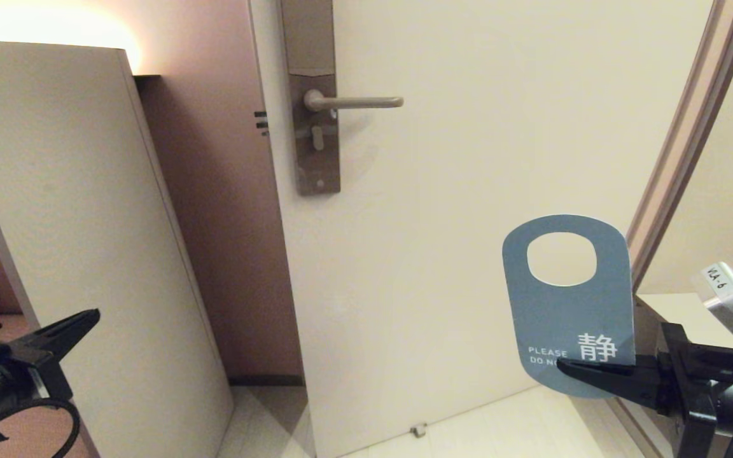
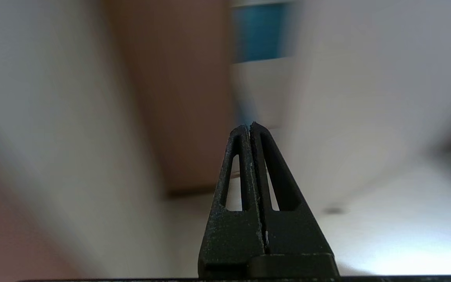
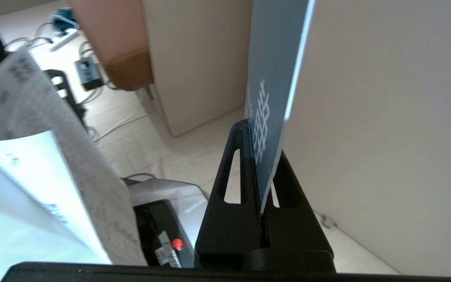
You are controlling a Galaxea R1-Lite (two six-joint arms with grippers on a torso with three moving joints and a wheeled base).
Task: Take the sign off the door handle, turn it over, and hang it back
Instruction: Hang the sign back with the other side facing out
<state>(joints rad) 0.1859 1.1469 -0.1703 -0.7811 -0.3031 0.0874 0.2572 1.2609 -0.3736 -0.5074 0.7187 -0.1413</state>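
At eight o'clock I see my left hand (image 1: 90,316) clenched on nothing, the handle (image 1: 354,102) stands bare at twelve on the door (image 1: 468,159), and at four my right hand (image 1: 564,364) grips the sign (image 1: 567,305) by its lower edge, upright, blue face toward me.

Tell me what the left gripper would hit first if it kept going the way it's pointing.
Probably the tall cream panel. The shut left gripper, low on the robot's left, aims up and rightward across it; depth is unclear, so it might pass in front.
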